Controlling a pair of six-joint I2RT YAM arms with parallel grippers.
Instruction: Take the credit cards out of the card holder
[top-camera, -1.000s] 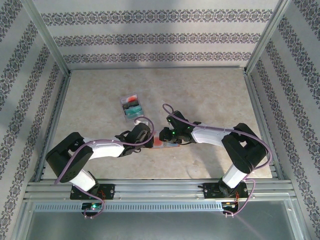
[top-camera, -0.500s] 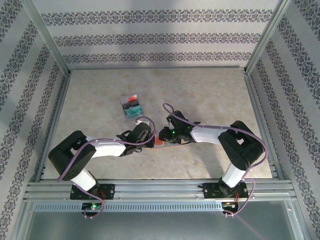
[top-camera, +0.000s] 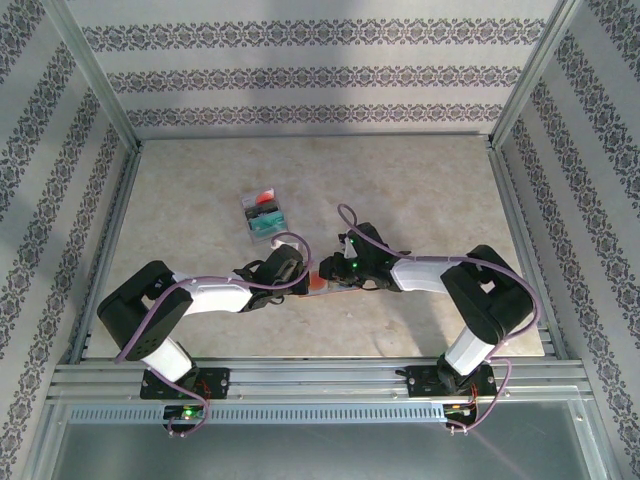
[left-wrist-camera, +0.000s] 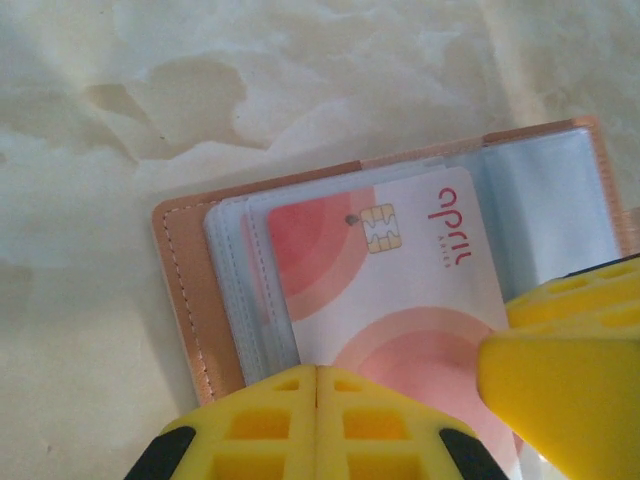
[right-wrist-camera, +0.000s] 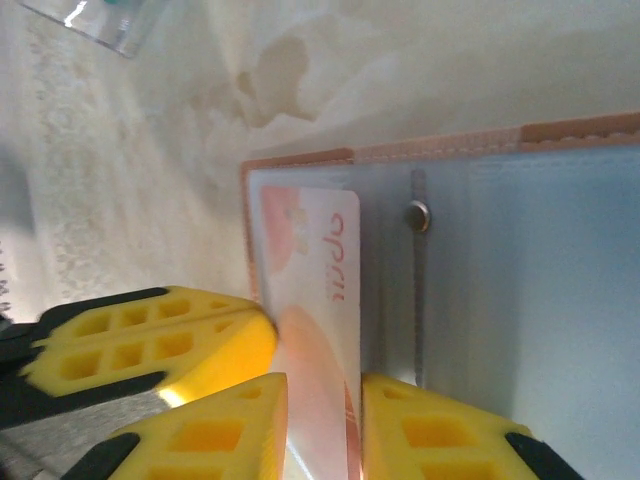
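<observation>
The card holder (top-camera: 322, 284) lies open on the table between both grippers. In the left wrist view its tan rim (left-wrist-camera: 180, 290) frames grey-blue sleeves, with a white credit card (left-wrist-camera: 400, 270) with pink-red circles lying on top. My left gripper (left-wrist-camera: 317, 372) is shut, its tips pressed together at the card's near edge over the holder. My right gripper (right-wrist-camera: 325, 400) has the credit card (right-wrist-camera: 320, 270) filling the narrow gap between its yellow fingers. One right finger (left-wrist-camera: 560, 390) shows over the card's lower right. Both grippers (top-camera: 303, 277) (top-camera: 332, 273) nearly touch.
A clear case with a teal, black and red stack (top-camera: 264, 214) sits behind and left of the left gripper. Metal frame rails (top-camera: 110, 230) and patterned walls bound the table. The holder's right half (right-wrist-camera: 500, 260) shows grey-blue sleeves with a snap stud.
The right gripper reached slightly left toward the holder, then drew back to the right. The left gripper stayed shut over the holder.
</observation>
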